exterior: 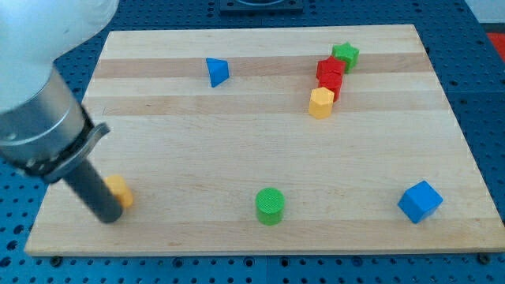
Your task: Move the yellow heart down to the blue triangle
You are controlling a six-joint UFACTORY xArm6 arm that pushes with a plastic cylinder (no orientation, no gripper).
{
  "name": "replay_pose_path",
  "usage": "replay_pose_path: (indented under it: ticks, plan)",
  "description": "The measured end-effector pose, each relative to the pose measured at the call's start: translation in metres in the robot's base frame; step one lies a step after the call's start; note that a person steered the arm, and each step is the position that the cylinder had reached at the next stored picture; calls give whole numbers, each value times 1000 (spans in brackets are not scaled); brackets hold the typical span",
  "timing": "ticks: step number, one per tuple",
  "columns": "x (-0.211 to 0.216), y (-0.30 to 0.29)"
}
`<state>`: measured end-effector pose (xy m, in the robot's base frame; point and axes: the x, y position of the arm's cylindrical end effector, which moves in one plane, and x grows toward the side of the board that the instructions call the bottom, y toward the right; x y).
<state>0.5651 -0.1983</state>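
Though half-hidden, yellow block (121, 189) beside my tip (110, 217)

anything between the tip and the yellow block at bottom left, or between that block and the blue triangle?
No. My tip sits right against the yellow block, on its left. Nothing visible stands between that block and the blue triangle.
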Motion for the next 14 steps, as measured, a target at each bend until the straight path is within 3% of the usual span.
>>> replay_pose_path:
  ticks: [1, 3, 5, 6, 7, 8, 9, 11, 13, 14]
  plan:
    - [-27, 0]
    - [-15, 0]
    - [-114, 34]
    - [-106, 40]
    - [-69, 35]
    - [-65, -15]
    - [-90, -54]
    - [-111, 6]
    - [-90, -31]
    - [-81, -16]
